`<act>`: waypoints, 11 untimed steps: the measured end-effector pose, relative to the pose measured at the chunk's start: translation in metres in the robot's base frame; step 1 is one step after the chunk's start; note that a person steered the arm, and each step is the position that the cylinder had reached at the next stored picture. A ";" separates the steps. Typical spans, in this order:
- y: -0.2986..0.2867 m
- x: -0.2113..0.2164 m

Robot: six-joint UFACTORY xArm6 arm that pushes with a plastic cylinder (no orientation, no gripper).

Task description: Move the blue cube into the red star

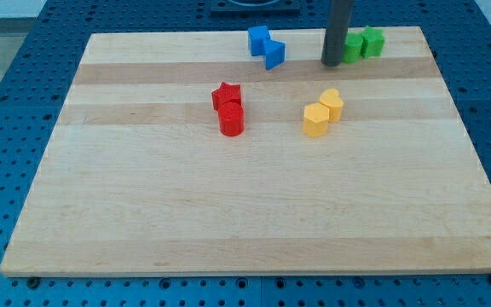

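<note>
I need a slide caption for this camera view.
My tip beside the green blocks, right of the blue cube; red star below.

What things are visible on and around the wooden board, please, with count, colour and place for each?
blue cube: 1, blue, top centre
blue block: 1, blue, touching the cube's right
red star: 1, red, left of centre
red cylinder: 1, red, just below the star
yellow heart: 1, yellow, right of centre
yellow block: 1, yellow, lower left of the heart
green blocks: 2, green, top right
wooden board: 1, light wood, on the blue pegboard
my tip: 1, dark, just left of the green blocks
</note>
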State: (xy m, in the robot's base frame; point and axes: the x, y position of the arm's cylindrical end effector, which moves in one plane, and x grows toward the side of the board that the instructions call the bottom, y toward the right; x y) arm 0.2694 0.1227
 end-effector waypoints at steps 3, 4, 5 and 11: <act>-0.012 -0.010; -0.035 -0.010; -0.051 -0.010; -0.238 0.005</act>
